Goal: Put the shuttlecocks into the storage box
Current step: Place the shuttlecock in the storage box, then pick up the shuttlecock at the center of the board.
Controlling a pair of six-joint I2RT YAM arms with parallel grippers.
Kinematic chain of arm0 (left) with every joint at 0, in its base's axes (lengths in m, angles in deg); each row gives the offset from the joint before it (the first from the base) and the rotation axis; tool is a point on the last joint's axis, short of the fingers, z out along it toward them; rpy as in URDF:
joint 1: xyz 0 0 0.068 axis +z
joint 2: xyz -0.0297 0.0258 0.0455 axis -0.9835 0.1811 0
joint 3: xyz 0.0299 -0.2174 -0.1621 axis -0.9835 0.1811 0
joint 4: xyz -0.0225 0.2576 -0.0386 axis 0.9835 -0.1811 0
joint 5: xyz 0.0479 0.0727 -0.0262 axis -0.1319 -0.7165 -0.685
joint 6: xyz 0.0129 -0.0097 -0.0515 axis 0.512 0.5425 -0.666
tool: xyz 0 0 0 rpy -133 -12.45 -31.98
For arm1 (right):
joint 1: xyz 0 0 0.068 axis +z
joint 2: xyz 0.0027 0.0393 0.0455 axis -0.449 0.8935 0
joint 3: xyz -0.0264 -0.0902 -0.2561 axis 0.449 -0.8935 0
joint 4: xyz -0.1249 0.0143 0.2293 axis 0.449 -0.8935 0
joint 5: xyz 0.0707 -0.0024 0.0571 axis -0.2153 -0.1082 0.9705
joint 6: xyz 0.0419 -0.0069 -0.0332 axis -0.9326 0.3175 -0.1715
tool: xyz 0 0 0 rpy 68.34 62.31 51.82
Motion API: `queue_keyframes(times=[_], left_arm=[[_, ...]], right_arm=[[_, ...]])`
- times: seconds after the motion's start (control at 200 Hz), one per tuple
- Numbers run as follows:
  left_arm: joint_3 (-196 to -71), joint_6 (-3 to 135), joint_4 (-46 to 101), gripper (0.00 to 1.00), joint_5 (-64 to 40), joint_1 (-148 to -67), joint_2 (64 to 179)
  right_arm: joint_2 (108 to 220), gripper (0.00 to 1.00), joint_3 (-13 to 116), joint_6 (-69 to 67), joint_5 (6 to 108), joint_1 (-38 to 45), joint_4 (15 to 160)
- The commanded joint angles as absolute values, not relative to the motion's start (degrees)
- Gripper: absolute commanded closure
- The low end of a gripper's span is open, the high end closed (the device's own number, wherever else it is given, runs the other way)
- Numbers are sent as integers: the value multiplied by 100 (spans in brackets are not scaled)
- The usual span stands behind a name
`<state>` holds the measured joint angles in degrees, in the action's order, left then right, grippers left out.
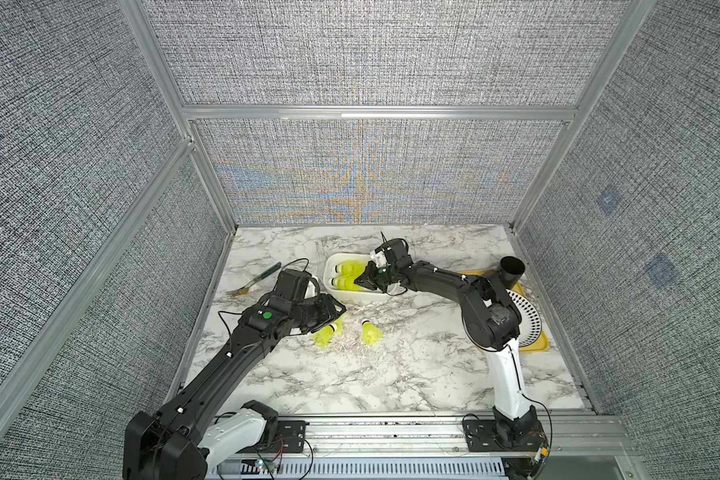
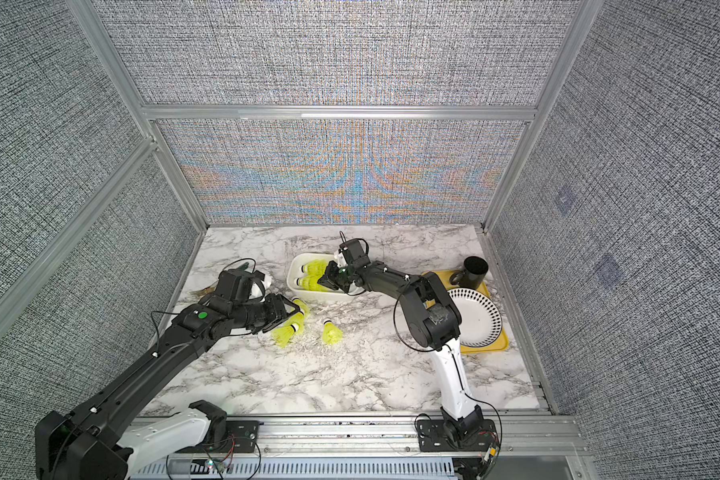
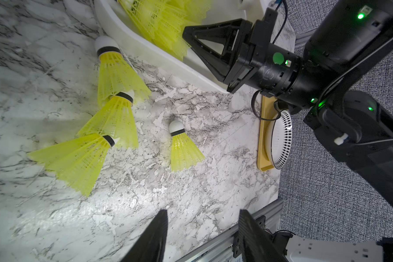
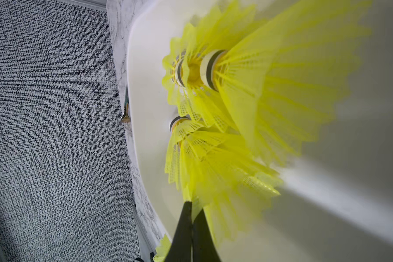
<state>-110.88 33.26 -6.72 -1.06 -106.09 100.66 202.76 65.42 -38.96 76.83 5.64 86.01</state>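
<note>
Filling under way — right gripper [image 1: 359,282], pressed together, sits in the box [image 1: 350,296]; left gripper [image 3: 202,214], spread and empty, must next close on a shuttlecock [image 3: 183,148] at the box's six o'clock.

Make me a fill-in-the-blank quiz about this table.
Outside the storage box, ____ shuttlecocks lie on the table. The left tool is open; the right tool is ____. The plate sits on a ____ tray. Missing words: four; shut; yellow.
</note>
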Motion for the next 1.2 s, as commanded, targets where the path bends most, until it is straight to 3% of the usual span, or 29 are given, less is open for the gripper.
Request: queue_keyframes(times=[0.0,0.05,0.225,0.49,0.861,1.196], left_arm=[[-11138,3360,-617,47,-119,-10612,10052],[-11135,3360,-626,47,-124,-10620,10049],[-11108,3355,-639,46,-138,-10628,10024],[-11098,3364,-639,46,-142,-10637,10030],[-11087,3418,-613,47,-106,-10647,10100],[-10978,3625,-888,46,79,-10739,9942]], right_arm=[[20328,100,6644,-3796,7717,574,8433],[20309,100,6669,-3764,7707,571,8374],[20198,72,6846,-3555,7509,577,7937],[20070,48,7213,-3221,7175,608,6908],[19639,45,7315,-2934,6638,662,5958],[18282,45,6219,-3384,5972,845,6031]])
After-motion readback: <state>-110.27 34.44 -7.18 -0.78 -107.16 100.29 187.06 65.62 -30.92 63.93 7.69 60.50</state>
